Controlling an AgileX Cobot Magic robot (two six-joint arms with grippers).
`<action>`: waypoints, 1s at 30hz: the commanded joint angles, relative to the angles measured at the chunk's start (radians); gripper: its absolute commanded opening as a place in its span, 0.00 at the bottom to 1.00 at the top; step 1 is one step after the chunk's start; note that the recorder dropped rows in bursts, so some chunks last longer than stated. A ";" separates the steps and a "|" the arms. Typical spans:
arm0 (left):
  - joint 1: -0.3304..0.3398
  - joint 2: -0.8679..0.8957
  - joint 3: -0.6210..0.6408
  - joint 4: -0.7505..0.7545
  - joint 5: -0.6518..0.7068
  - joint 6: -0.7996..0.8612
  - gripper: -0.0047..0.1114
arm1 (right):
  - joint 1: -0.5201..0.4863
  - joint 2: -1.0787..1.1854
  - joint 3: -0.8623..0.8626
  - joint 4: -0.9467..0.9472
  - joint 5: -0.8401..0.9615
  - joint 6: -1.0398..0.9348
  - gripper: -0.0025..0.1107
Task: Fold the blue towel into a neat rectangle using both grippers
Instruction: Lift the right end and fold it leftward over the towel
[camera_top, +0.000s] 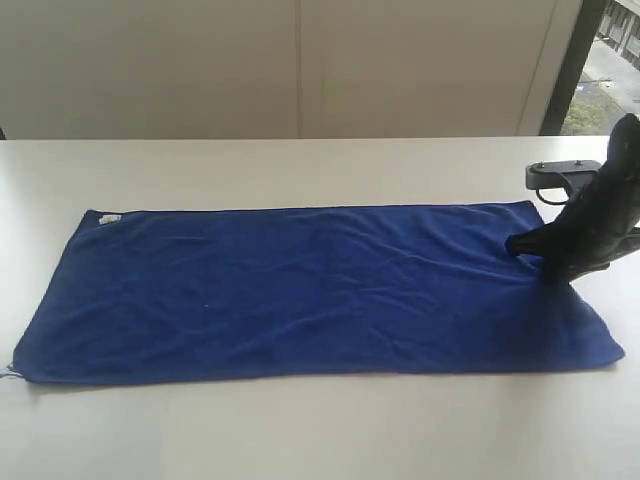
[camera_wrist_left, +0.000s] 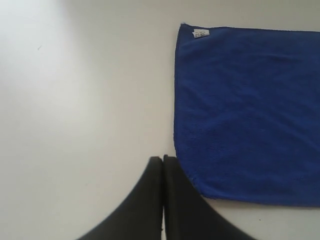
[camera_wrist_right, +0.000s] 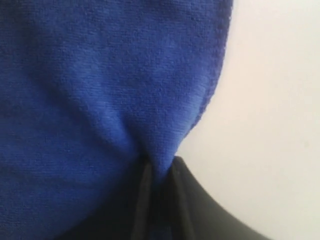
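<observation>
The towel (camera_top: 300, 290) is a deep royal blue, plain all over, with a small white tag (camera_top: 110, 218) at its upper left corner. The table (camera_top: 300, 170) is plain off-white. My right pincer (camera_top: 518, 244), at the right edge of the frame, is black, and so is my left pincer (camera_wrist_left: 163, 167). The wall (camera_top: 200, 60) along the top is cream, and the window frame (camera_top: 565, 70) at upper right is dark.

White bench (camera_top: 300, 165) before a pale panelled wall (camera_top: 200, 70).
A dark-framed window (camera_top: 612, 75) at the far right shows daylight outside.
</observation>
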 joint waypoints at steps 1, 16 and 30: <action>0.004 0.000 -0.006 0.005 -0.001 -0.010 0.04 | 0.004 -0.043 0.003 -0.013 0.025 -0.008 0.08; 0.004 0.000 -0.006 0.005 -0.001 -0.010 0.04 | 0.204 -0.065 -0.146 -0.016 0.131 0.003 0.07; 0.004 0.000 -0.006 0.005 -0.001 -0.010 0.04 | 0.354 -0.065 -0.259 -0.016 0.152 0.037 0.07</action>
